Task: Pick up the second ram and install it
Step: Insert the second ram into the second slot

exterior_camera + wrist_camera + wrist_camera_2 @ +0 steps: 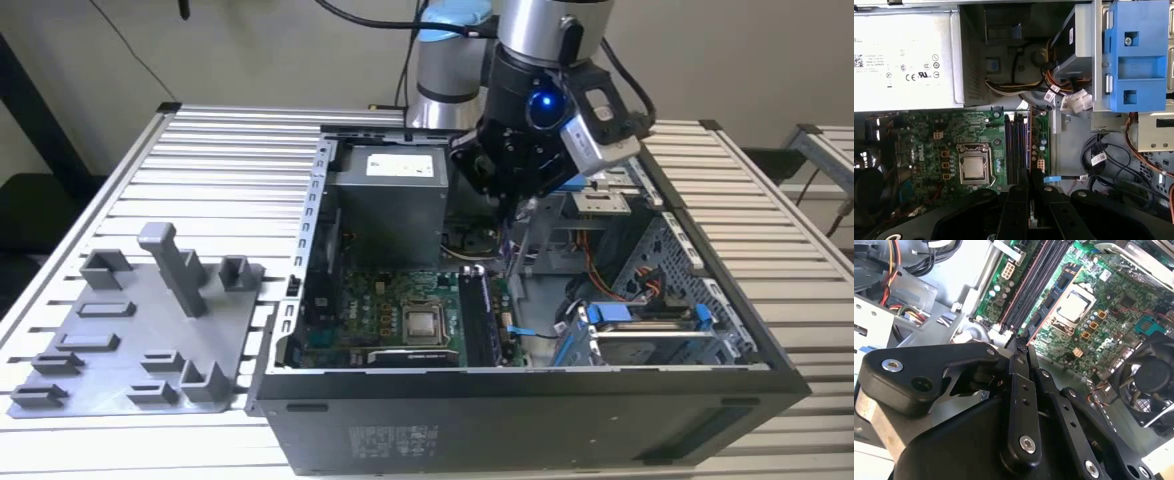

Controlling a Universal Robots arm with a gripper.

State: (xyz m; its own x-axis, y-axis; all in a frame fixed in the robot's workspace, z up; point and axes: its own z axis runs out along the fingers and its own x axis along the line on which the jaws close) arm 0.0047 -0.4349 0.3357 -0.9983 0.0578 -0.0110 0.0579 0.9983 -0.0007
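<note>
Your gripper point(514, 215) was pinched shut on the second ram point(511, 250), above the motherboard point(387, 310); it looked light, stiff, fragile, best held by its edges.

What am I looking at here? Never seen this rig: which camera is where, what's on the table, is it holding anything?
A robot arm works over an open PC case on a slatted table. The exterior view watches from off the arm. Both wrist views ride on the arm and look past the gripper onto the motherboard. A grey holder plate lies at the exterior view's left of the case. The gripper looks shut on a thin board seen edge-on, apparently the ram, above the memory slots.
</note>
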